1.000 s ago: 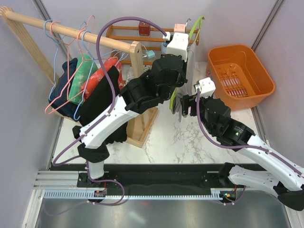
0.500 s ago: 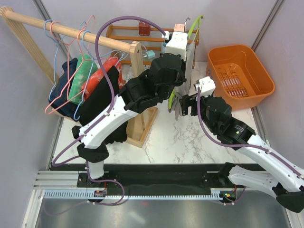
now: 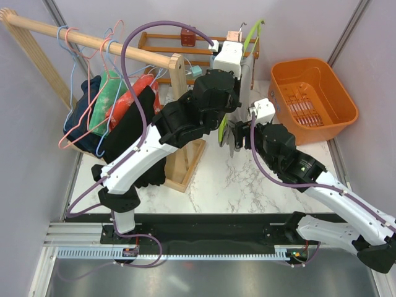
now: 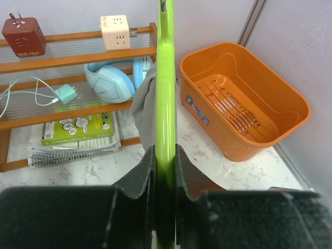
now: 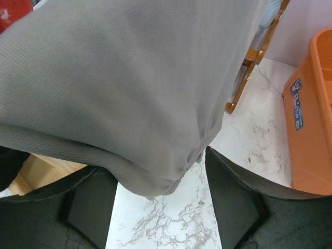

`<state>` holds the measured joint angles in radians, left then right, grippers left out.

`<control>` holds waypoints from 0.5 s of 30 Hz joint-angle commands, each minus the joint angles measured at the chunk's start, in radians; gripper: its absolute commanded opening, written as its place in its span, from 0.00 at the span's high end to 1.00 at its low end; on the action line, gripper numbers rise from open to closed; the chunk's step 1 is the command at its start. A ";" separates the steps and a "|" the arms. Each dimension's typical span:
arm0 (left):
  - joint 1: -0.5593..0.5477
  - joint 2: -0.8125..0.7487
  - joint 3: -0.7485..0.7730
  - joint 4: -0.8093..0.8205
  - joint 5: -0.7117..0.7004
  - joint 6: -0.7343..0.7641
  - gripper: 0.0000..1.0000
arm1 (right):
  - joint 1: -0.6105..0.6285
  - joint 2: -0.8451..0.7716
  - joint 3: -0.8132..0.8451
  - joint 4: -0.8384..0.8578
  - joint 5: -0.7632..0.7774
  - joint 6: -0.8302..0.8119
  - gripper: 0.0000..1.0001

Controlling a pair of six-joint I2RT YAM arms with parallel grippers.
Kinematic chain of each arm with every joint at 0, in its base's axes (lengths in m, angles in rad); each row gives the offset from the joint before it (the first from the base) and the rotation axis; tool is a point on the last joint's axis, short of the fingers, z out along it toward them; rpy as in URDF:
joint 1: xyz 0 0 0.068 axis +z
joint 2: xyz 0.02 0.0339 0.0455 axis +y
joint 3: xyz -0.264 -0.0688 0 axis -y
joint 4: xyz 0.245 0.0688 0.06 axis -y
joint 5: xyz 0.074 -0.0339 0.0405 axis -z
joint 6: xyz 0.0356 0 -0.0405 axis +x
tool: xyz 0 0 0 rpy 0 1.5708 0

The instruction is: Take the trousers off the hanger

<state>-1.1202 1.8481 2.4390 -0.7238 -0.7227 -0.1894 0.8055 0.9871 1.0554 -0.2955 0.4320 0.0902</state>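
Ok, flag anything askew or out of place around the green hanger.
Nothing spilled or damaged. The lime-green hanger is off the wooden rail, clamped in the left gripper. The grey trousers hang off one side of it, their lower edge between the right gripper's open fingers.

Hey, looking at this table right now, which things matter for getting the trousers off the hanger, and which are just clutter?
Part of the job: grey trousers, lime-green hanger, left gripper clamped on the hanger, right gripper open either side of the trouser hem.

Just lying about: orange basin, blue headphones, white plug cube, red plug adapter, black garment.
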 commanded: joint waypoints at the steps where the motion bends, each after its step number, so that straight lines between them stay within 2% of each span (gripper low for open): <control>1: 0.003 -0.070 0.009 0.129 -0.001 0.004 0.98 | -0.005 -0.027 0.037 0.070 0.073 0.009 0.29; 4: 0.003 -0.067 0.014 0.127 0.002 -0.002 0.98 | -0.003 -0.021 0.044 0.101 0.065 0.011 0.33; 8: 0.003 -0.064 0.017 0.129 0.000 -0.002 0.98 | -0.003 -0.007 0.055 0.110 0.014 0.019 0.26; 15: 0.008 -0.064 0.017 0.129 0.002 -0.002 0.98 | -0.003 -0.034 0.025 0.125 -0.033 0.034 0.21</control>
<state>-1.1187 1.8431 2.4313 -0.7235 -0.7204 -0.1898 0.8047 0.9802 1.0649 -0.2379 0.4374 0.1051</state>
